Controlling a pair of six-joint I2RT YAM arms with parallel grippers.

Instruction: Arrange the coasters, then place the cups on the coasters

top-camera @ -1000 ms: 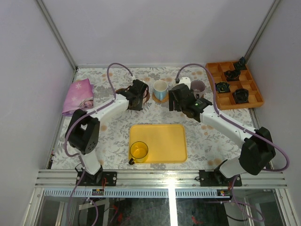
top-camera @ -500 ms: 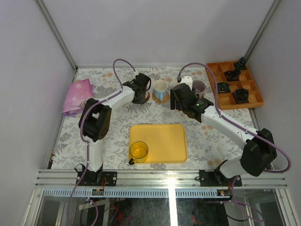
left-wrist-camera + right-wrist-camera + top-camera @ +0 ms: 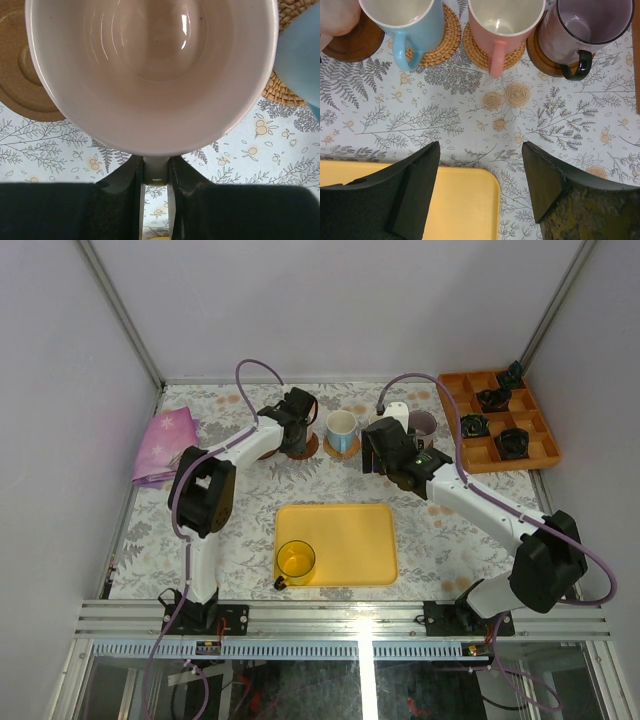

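Left hand (image 3: 155, 172) clamps the handle of a pale pink ceramic mug (image 3: 150, 75) over a round brown wooden coaster (image 3: 20, 75). Right hand (image 3: 480, 170) stands apart.

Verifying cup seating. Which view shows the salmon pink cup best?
Right wrist: the salmon pink cup stands on a woven coaster, handle toward the camera, far rim cropped. Top external: the right arm covers that spot, so the cup cannot be made out. Left wrist: not in frame.

Overhead view, close downward wrist views, all sharing blue cup (image 3: 400, 15)
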